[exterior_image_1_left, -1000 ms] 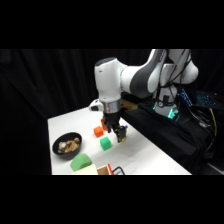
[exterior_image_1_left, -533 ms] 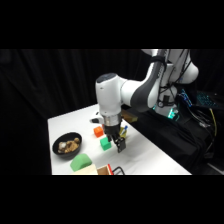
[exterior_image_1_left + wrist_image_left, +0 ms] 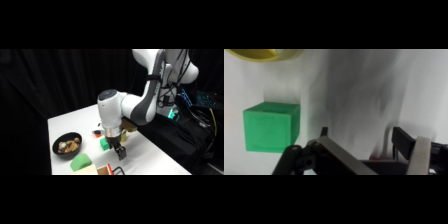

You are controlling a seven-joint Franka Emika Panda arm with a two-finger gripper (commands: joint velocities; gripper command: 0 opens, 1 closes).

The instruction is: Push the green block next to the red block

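Claw (image 3: 120, 154) now lower, just beside green block (image 3: 270, 126), apart.

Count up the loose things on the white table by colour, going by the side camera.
Green: 2, the green block and a larger green wedge
Red: 1, the red block, mostly hidden behind the gripper
Black: 1, a bowl
Yellow: 1, a cup, partly hidden behind the gripper
Total: 5, not counting cut-off pieces at the bottom edge.

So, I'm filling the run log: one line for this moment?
gripper low beside green block | red block beyond | push unfinished
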